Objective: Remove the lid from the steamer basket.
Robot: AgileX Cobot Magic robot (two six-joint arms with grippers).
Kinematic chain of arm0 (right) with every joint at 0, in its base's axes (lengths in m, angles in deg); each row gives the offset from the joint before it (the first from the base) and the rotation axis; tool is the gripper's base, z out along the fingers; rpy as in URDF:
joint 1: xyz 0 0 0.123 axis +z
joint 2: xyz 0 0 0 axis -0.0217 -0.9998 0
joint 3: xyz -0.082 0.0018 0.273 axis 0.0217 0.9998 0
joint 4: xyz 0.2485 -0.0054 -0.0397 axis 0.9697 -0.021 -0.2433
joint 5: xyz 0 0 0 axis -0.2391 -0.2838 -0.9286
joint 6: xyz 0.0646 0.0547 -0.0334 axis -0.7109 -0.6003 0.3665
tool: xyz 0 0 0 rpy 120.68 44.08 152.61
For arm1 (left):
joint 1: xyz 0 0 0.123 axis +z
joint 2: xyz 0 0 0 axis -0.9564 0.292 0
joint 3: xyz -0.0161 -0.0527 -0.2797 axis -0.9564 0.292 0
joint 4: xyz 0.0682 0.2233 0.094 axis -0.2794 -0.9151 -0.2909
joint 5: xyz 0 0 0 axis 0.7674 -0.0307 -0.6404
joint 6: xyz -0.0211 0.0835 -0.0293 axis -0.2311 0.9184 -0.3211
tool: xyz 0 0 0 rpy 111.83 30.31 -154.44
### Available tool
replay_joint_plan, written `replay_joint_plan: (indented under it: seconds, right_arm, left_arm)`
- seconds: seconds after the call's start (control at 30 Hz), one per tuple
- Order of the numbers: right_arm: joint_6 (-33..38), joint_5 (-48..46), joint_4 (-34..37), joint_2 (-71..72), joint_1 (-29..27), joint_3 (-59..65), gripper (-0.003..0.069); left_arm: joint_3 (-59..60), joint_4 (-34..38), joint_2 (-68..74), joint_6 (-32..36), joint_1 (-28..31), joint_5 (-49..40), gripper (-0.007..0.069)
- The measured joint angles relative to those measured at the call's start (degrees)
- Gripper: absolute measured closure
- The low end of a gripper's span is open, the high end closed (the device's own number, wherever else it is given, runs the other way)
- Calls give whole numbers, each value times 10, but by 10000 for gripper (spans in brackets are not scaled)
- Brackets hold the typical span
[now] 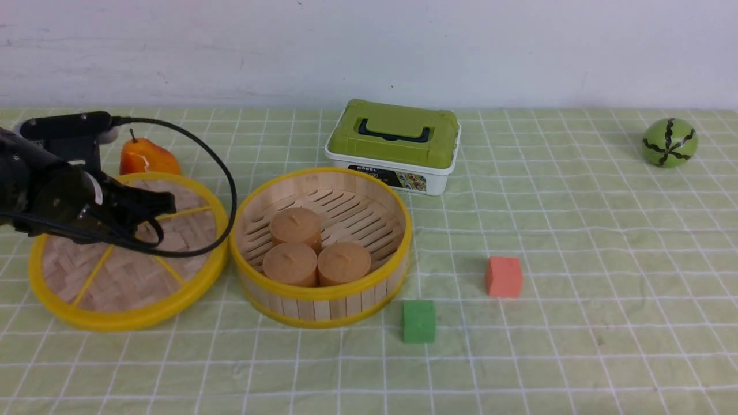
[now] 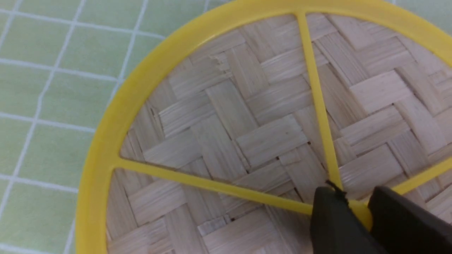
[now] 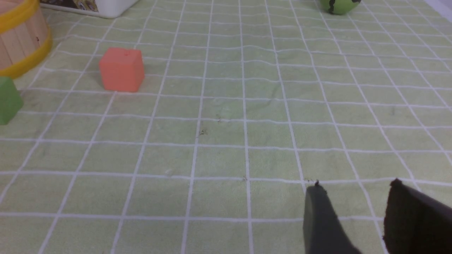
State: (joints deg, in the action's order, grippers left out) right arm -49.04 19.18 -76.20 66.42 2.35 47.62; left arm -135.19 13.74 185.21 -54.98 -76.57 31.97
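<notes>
The lid [image 1: 115,276], a woven bamboo disc with a yellow rim and spokes, is held just above the tablecloth to the left of the steamer basket, its rim touching the basket's. The steamer basket [image 1: 323,300] stands uncovered with three brown cylinders [image 1: 314,251] inside; its wall also shows in the right wrist view [image 3: 17,38]. My left gripper [image 1: 164,204] is over the lid's middle. In the left wrist view the lid [image 2: 247,116] fills the picture and my left gripper [image 2: 353,193] is shut on its yellow centre knob. My right gripper [image 3: 356,183] is open and empty above bare cloth; it is out of the front view.
An olive-green and white box [image 1: 395,144] stands behind the basket. An orange pear [image 1: 147,158] sits just behind the lid. An orange cube [image 1: 504,276] and a green cube [image 1: 419,321] lie right of the basket. A green striped ball [image 1: 669,142] is at the far right.
</notes>
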Motion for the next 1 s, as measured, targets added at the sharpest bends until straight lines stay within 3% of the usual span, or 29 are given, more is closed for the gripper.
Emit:
replay_joint_plan:
  seconds: [0.27,0.43,0.47,0.57,0.7,0.87,1.0]
  right_arm:
    - [0,0,0,0,0,0,418]
    - [0,0,0,0,0,0,418]
    - [0,0,0,0,0,0,418]
    - [0,0,0,0,0,0,418]
    - [0,0,0,0,0,0,418]
    - [0,0,0,0,0,0,418]
    - [0,0,0,0,0,0,418]
  left_arm:
    - [0,-37,39,-4,0,27,498]
    - [0,-61,41,-4,0,39,386]
    - [0,-62,38,-4,0,38,326]
    - [0,-56,18,-17,0,14,293]
    - [4,-43,-66,-36,-4,-7,391]
    - [45,-39,-249,-40,-39,21,621]
    - [116,-39,-422,-40,-78,92,637]
